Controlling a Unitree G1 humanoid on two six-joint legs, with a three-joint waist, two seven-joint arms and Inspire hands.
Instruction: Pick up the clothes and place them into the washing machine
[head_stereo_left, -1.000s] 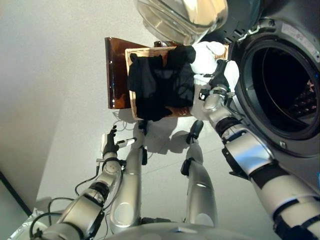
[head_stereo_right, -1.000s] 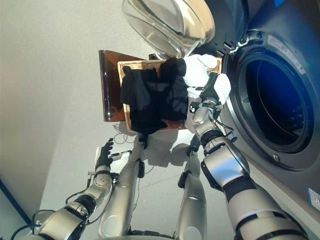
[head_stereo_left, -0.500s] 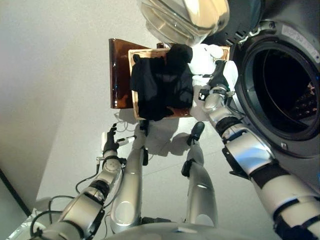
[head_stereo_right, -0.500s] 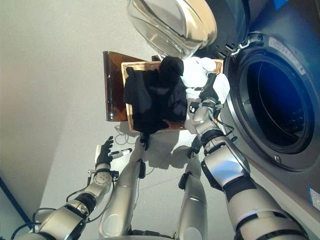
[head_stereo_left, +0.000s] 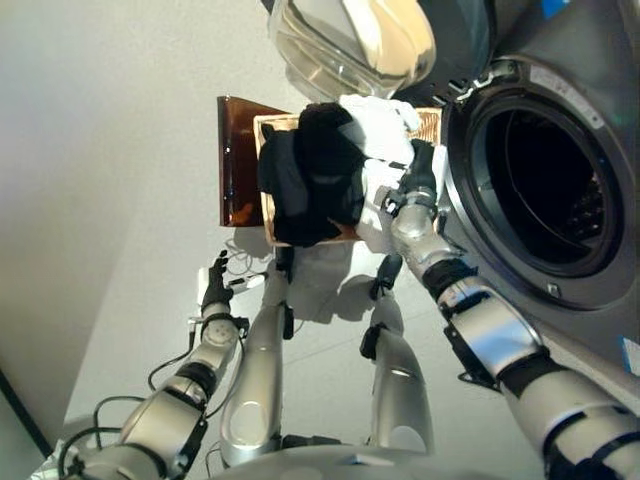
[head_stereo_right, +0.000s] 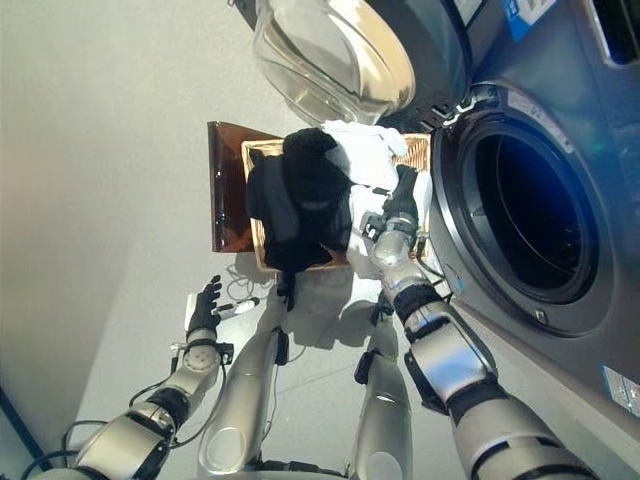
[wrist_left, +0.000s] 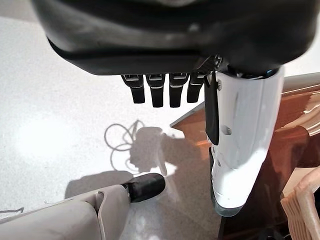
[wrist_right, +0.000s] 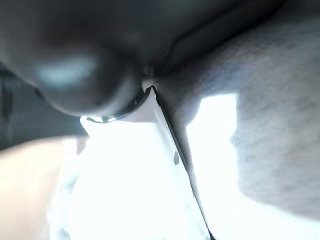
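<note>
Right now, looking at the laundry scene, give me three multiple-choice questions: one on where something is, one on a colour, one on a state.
1. Where is the basket?
A. On a low brown stand beside the washing machine
B. Inside the drum
C. In the left hand

2. What colours are the clothes in the basket?
A. Red and blue
B. Black and white
C. All green

3. How is the washer door?
A. Shut
B. Removed and lying flat on the floor
C. Swung open

Answers:
1 A: it sits on a low brown stand next to the machine.
2 B: a black garment and a white garment show.
3 C: the drum opening is exposed.
</note>
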